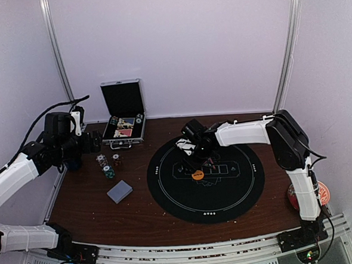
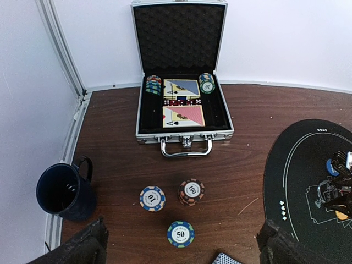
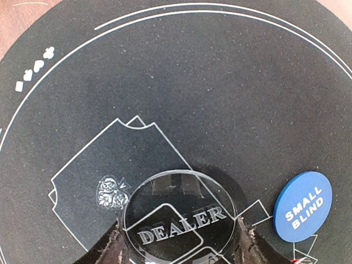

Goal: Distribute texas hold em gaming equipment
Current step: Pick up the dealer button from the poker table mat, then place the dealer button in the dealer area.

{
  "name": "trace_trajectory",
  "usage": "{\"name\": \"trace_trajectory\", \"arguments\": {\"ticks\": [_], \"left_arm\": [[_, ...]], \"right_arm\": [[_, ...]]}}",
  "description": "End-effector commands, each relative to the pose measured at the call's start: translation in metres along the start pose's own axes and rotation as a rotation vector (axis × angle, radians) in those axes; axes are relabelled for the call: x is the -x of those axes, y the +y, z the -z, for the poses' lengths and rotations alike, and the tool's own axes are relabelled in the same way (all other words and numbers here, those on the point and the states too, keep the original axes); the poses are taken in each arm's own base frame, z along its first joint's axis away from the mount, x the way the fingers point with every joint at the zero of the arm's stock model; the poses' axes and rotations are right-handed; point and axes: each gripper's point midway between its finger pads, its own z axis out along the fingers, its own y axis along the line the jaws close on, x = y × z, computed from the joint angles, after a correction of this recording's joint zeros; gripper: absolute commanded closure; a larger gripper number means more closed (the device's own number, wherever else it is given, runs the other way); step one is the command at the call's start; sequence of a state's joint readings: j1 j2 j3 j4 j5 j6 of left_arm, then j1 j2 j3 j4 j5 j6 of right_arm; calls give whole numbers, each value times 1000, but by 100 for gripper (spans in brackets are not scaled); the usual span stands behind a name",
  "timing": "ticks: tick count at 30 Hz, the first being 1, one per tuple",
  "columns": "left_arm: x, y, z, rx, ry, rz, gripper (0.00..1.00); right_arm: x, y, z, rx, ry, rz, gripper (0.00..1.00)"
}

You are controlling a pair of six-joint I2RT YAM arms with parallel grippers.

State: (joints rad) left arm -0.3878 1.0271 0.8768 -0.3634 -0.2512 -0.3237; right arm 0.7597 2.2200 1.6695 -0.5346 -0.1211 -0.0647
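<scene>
Leftmost, well left of the round black felt mat on the brown table, a dark blue mug stands upright. The left end effector hovers with its fingers spread wide, released and holding nothing. Left of the mat sit three poker chip stacks, blue-and-cream, orange-and-dark and teal, behind them an open aluminium case, and nearest the mat a grey-blue deck of cards. On the mat, the right end effector grasps a clear round dealer disc by its edges. A blue small-blind disc lies on the mat further right.
</scene>
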Motion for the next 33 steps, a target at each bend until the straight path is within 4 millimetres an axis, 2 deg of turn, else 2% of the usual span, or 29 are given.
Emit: {"name": "trace_trajectory", "arguments": {"ticks": [1, 5, 9, 15, 16, 20, 23, 25, 29, 33], "left_arm": [[7, 1, -1, 1, -35, 5, 2], [7, 0, -1, -1, -35, 5, 2], [8, 0, 0, -6, -37, 6, 2], [8, -4, 1, -26, -39, 9, 2], [8, -5, 1, -33, -37, 11, 2], [10, -7, 3, -46, -44, 19, 2], [10, -8, 3, -53, -40, 22, 2], [10, -9, 2, -56, -39, 23, 2], [10, -8, 2, -55, -39, 26, 2], [10, -8, 3, -54, -41, 26, 2]], "right_arm": [[21, -1, 35, -22, -86, 34, 52], [35, -8, 69, -42, -149, 52, 52], [22, -29, 93, -62, -133, 74, 52], [-34, -98, 118, -109, -81, -12, 53], [-43, -110, 128, -122, -90, -25, 53], [-93, -141, 147, -190, -54, -38, 53], [-131, -152, 154, -218, -26, -54, 53], [-149, -153, 156, -218, -11, -55, 53], [-175, -154, 155, -220, -2, -56, 53], [-189, -158, 145, -202, 20, -65, 53]]}}
